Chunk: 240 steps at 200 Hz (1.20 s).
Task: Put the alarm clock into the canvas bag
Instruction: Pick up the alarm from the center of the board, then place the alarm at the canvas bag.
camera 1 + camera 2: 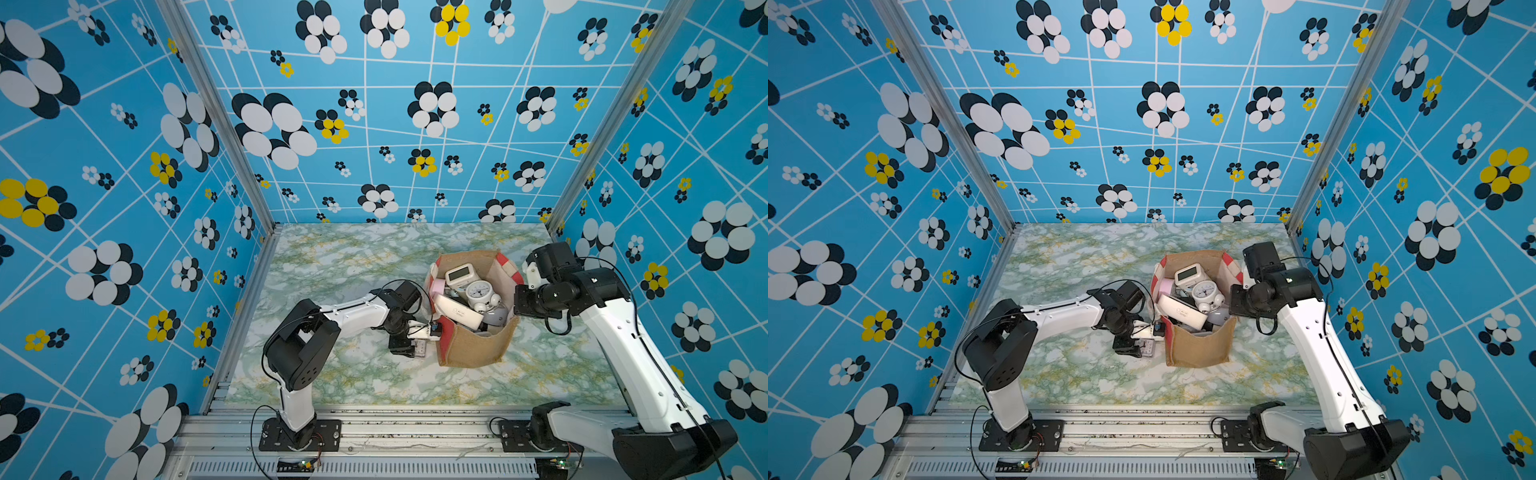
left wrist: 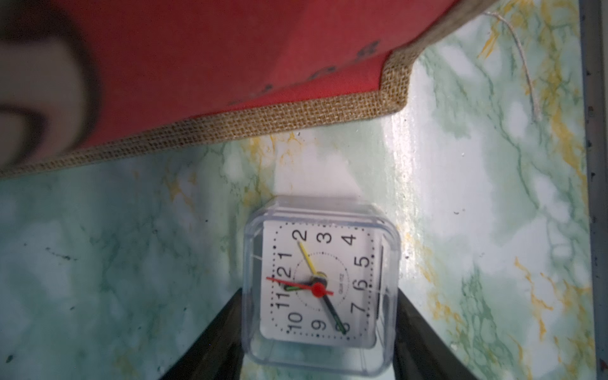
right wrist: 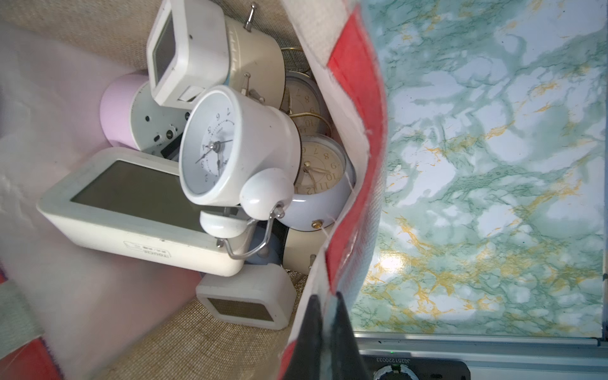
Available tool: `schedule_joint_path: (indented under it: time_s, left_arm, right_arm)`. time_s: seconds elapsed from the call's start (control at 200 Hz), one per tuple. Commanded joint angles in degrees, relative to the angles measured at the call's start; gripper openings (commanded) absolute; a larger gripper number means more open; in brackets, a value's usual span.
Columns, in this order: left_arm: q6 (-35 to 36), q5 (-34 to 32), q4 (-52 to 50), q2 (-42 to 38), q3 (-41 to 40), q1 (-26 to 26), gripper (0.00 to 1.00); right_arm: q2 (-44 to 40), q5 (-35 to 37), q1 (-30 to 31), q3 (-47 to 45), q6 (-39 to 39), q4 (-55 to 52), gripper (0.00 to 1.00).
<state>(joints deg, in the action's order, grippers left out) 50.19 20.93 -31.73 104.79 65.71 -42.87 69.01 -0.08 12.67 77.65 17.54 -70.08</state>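
A small square alarm clock (image 2: 319, 286) in a clear case, with a white face, lies on the marble tabletop beside the canvas bag (image 2: 230, 65). My left gripper (image 2: 319, 296) reaches low over the table, its black fingers pressed against two opposite sides of the clock. In both top views the alarm clock (image 1: 420, 347) (image 1: 1147, 348) sits just left of the bag's red side panel. The tan burlap canvas bag (image 1: 473, 345) (image 1: 1200, 347) stands upright and open. My right gripper (image 3: 327, 297) (image 1: 518, 293) is shut on the bag's red-and-white right rim (image 3: 358, 131).
Several clocks fill the bag, among them a white twin-bell clock (image 3: 230, 144) (image 1: 480, 293) and a flat white digital one (image 3: 131, 210). A loose thread (image 2: 523, 65) lies on the table. Patterned walls close three sides; an aluminium rail (image 1: 395, 432) runs along the front.
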Motion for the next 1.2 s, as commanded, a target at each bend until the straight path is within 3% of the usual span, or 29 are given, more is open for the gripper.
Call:
schedule_joint_path:
  time_s: [0.0,0.365,0.675,0.96,1.194]
  left_arm:
    - [-0.7,0.2,-0.7,-3.3,-1.7,0.0,0.54]
    - [-5.6,3.4,0.5,-18.6,-7.4,1.6,0.49]
    - [-9.8,7.0,-0.2,-30.9,-6.5,4.5,0.47]
    - [-12.5,9.4,2.2,-34.8,0.3,5.2,0.47]
    - [-14.7,10.2,5.3,-31.8,7.8,4.7,0.48]
  right_arm:
    - [0.3,0.9,-0.1,0.6,-0.6,-1.0,0.00]
    - [-0.2,0.8,-0.1,0.7,-0.5,-1.3,0.00]
    - [-1.2,0.6,-0.1,0.1,-0.3,-1.5,0.00]
    - [-2.0,0.5,-0.1,-0.5,-0.1,-1.5,0.00]
    - [-2.0,0.3,-0.1,-0.3,0.1,-1.3,0.00]
